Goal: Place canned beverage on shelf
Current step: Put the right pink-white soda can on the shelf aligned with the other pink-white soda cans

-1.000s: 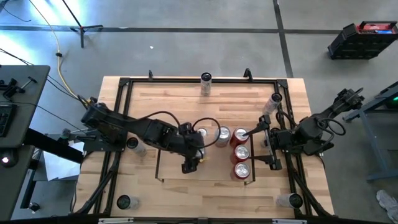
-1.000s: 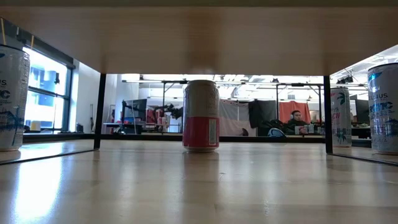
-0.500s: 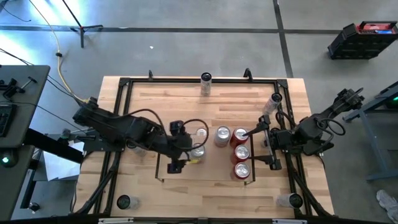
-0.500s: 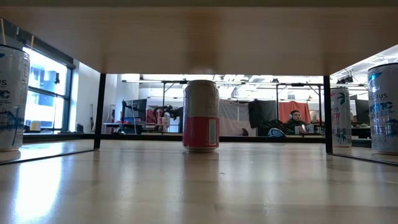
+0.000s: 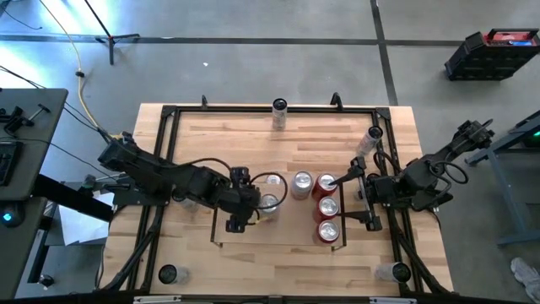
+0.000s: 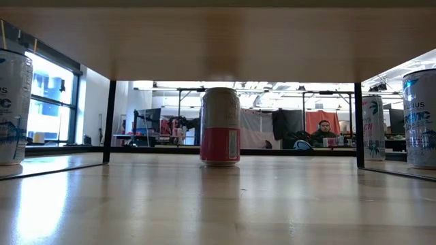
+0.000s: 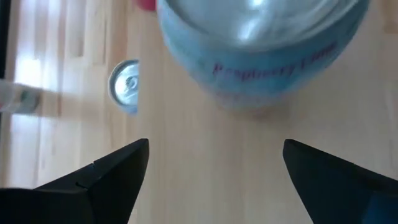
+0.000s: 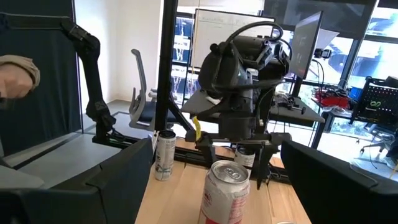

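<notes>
The counter (image 5: 194,118) is a light-wood top edged by a black frame, and the shelf (image 5: 278,232) is the raised wooden board on thin black legs in its middle; everything below is placed relative to that shelf.

On the shelf stand six cans. Three red cans (image 5: 326,207) form a column along its right side, two silver cans stand in a row beside the top red one, and the blue-and-silver can (image 5: 269,203) stands upright just below the leftmost of those, in the left half of the board. The rest of the shelf is bare wood.

The left arm reaches in from the shelf's left side, and its end effector (image 5: 236,222) sits at the shelf's left edge, just beside the blue-and-silver can and not touching it. Its fingers are spread wide with nothing between them; in the left wrist view that can (image 7: 261,50) stands ahead of the open fingers (image 7: 118,168), its long axis vertical. I judge this can already placed.

The right arm waits at the shelf's right side, its end effector (image 5: 348,198) open and empty beside the red column.

Loose cans stand outside the shelf: a tall one (image 5: 278,114) beyond its far side, and one (image 5: 180,196) to its left under the left arm, which is the nearer arm to it.
</notes>
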Robot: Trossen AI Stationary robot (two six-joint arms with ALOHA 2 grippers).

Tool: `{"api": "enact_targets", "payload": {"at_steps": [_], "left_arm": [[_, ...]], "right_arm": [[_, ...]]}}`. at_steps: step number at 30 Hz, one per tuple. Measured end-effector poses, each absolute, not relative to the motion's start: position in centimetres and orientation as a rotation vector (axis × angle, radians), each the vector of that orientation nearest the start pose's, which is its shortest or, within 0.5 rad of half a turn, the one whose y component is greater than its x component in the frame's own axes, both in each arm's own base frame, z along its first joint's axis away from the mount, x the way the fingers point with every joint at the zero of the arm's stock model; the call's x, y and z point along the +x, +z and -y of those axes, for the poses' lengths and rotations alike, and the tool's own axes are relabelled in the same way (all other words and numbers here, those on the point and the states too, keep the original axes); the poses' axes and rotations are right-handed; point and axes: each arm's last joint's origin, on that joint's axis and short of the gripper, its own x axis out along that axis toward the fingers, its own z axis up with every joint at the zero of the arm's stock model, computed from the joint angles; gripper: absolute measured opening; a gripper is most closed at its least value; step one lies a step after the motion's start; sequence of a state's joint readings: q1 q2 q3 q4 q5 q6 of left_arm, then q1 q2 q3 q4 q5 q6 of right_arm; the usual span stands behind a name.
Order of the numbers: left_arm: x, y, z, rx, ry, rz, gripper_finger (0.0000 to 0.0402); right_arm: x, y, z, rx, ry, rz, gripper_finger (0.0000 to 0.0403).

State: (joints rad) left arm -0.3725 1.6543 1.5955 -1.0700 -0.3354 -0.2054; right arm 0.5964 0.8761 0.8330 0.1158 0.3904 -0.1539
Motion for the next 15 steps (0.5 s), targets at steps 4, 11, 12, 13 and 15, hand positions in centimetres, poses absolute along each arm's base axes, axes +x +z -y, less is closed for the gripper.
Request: {"api": "enact_targets", "payload": {"at_steps": [4,11,12,13,15], "left_arm": [[31.5,32.7,12.0,0.214,0.023,-0.986,0.0333],[32.1,33.2,12.7,0.168,-0.015,-0.9,0.0267],[32.2,33.2,12.7,0.154,-0.013,-0.898,0.0258],[32.3,33.1,12.7,0.138,-0.008,-0.894,0.025],[32.6,33.0,12.7,0.12,-0.003,-0.891,0.0236]], "right_arm": [[16.6,36.3,-9.9,-0.119,0.2,0.08,0.0341],[16.6,36.3,-9.9,-0.119,0.201,0.08,0.0341],[16.6,36.3,-9.9,-0.118,0.2,0.08,0.0341],[16.6,36.3,-9.9,-0.119,0.2,0.08,0.0341],[16.6,36.3,-9.9,-0.119,0.2,0.08,0.0341]]}}
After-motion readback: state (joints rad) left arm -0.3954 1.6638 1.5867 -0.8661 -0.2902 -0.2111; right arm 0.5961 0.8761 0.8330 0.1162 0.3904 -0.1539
